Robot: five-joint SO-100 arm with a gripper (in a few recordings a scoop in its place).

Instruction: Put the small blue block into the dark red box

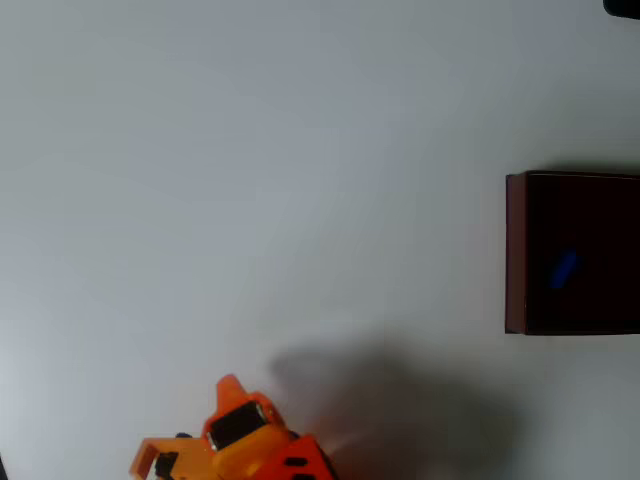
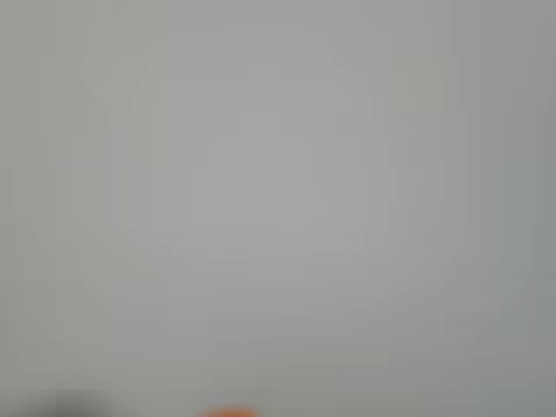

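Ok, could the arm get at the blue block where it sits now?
Probably yes. The small blue block lies inside the dark red box, open on top, and bare table separates it from the orange arm. It would have to come in from above, over the walls.

overhead: looks straight down, high above white desk [image 1: 300, 150] | wrist: close, blurred, faces bare desk | shared: desk surface

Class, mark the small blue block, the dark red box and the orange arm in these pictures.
small blue block [image 1: 565, 268], overhead view, middle of the block, inside the box.
dark red box [image 1: 515, 250], overhead view, its left wall.
orange arm [image 1: 240, 430], overhead view, its upper body.
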